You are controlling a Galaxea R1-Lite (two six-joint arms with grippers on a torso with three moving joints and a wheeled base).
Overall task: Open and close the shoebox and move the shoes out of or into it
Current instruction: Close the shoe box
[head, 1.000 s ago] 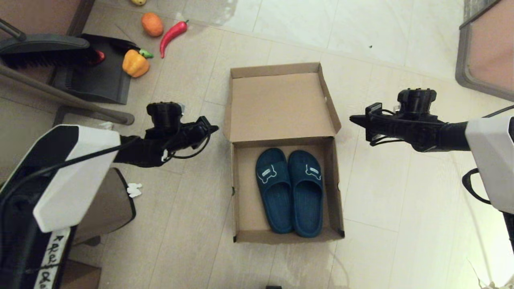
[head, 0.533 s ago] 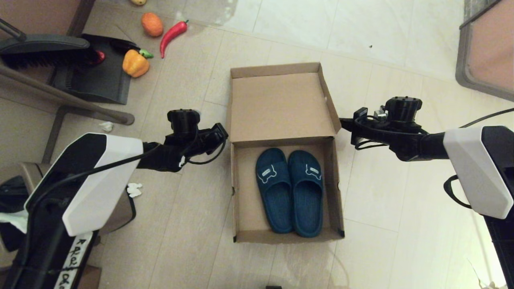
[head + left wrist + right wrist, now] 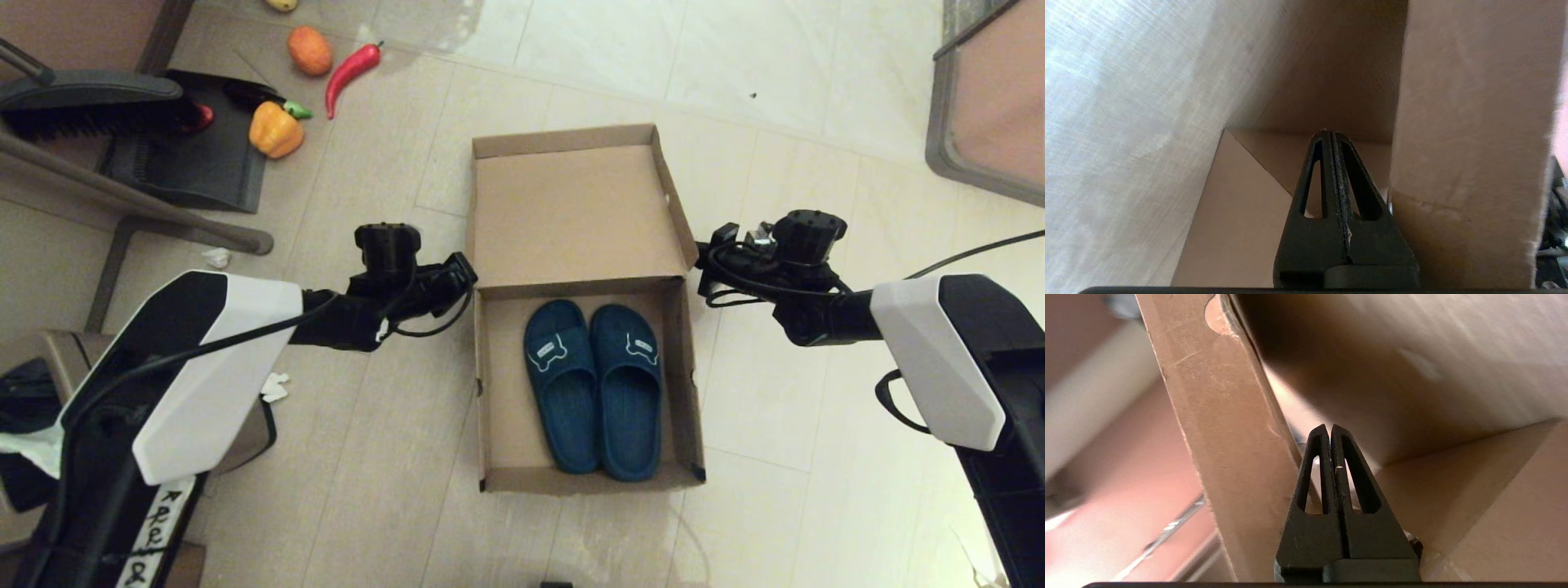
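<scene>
The brown cardboard shoebox (image 3: pixel 496 392) lies open on the floor, its hinged lid (image 3: pixel 571 216) tilted back. Two dark teal slippers (image 3: pixel 594 384) with white bear patches lie side by side inside. My left gripper (image 3: pixel 469 273) is shut, its tip under the lid's left edge by the hinge. My right gripper (image 3: pixel 700 260) is also shut, its tip under the lid's right side flap. In the left wrist view the shut left gripper (image 3: pixel 1329 132) points at cardboard (image 3: pixel 1470 122). In the right wrist view the shut right gripper (image 3: pixel 1329 426) lies beside the lid flap (image 3: pixel 1216 408).
At the back left lie an orange pepper (image 3: pixel 275 128), a red chilli (image 3: pixel 349 71), an orange fruit (image 3: pixel 309 49) and a black dustpan (image 3: pixel 196 155) with a brush. A brown bin (image 3: pixel 229 416) stands near my left arm. A framed panel (image 3: pixel 992 106) is at the back right.
Both arms have moved inward toward the box, from clear of it to touching the lid's two sides. The lid and box have shifted slightly.
</scene>
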